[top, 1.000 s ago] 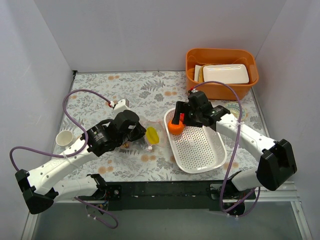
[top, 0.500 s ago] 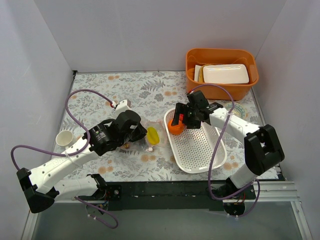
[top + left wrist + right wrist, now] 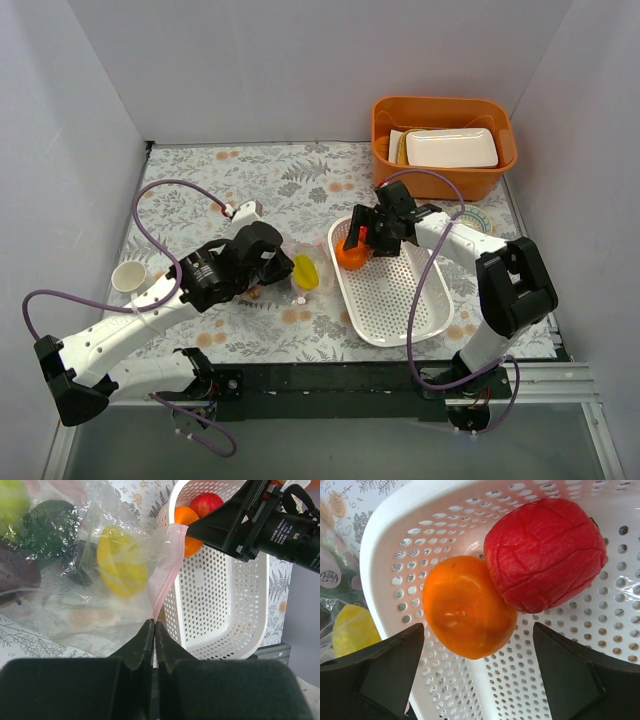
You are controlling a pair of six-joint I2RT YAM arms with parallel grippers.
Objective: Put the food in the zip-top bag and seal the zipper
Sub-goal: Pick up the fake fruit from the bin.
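Note:
The clear zip-top bag (image 3: 75, 570) lies left of the white basket (image 3: 395, 295), with the yellow-green fruit (image 3: 120, 565), dark green avocado (image 3: 47, 525) and maroon plum (image 3: 15, 572) inside. My left gripper (image 3: 154, 625) is shut on its pink zipper strip (image 3: 167, 562). The orange (image 3: 467, 605) and red apple (image 3: 545, 552) sit in the basket's far left corner. My right gripper (image 3: 477, 655) is open just above the orange, one finger on each side, not touching it. In the top view the right gripper (image 3: 362, 238) hovers over the orange (image 3: 350, 255).
An orange bin (image 3: 443, 145) with white containers stands at the back right. A small white cup (image 3: 130, 277) sits at the left. Purple cables loop over both arms. White walls enclose the floral mat.
The right arm's elbow has swung in towards the basket while its gripper stayed over the orange. The left arm and bag have hardly moved.

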